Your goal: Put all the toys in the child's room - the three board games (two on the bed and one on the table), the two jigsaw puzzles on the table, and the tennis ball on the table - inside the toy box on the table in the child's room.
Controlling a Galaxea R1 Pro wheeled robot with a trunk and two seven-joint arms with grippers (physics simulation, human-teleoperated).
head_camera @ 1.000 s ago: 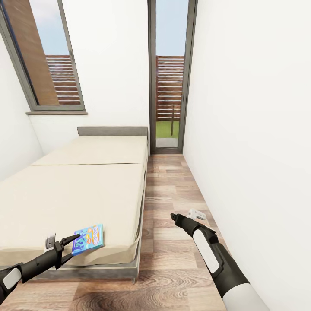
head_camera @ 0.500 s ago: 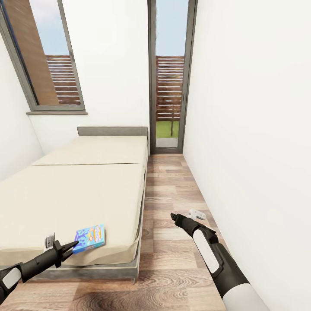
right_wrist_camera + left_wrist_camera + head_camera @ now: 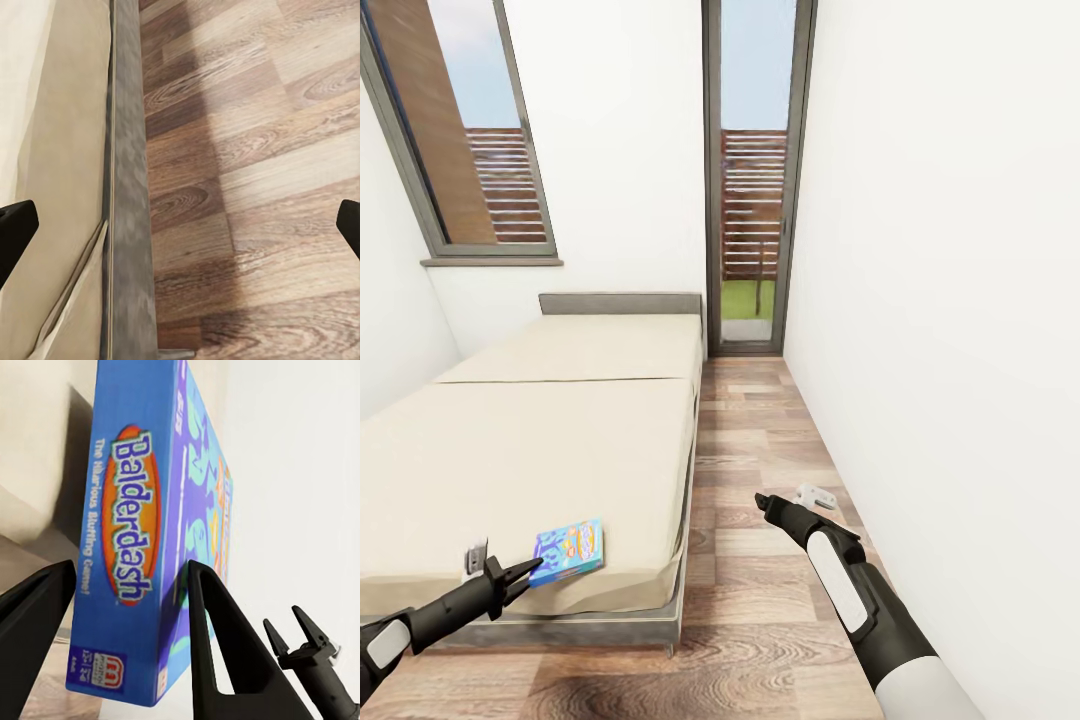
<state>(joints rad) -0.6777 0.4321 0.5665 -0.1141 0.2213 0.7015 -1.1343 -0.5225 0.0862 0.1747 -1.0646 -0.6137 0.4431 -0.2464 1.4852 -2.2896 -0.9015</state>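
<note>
While left gripper (image 3: 124, 585) jaws straddle blue flat Balderdash board game box (image 3: 146, 532) on cream bed (image 3: 540, 450) corner, thin edge grip risks slipping; right gripper (image 3: 780, 497) spread wide, empty.

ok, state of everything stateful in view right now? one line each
blue board game: flat on the bed's near corner, one edge between the left fingers
left gripper: open around the game's edge; not gripping it
right gripper: open, holding nothing, above the floor
bed: flat cream top, carrying just the one game
glass door: appears shut
window: appears shut
</note>
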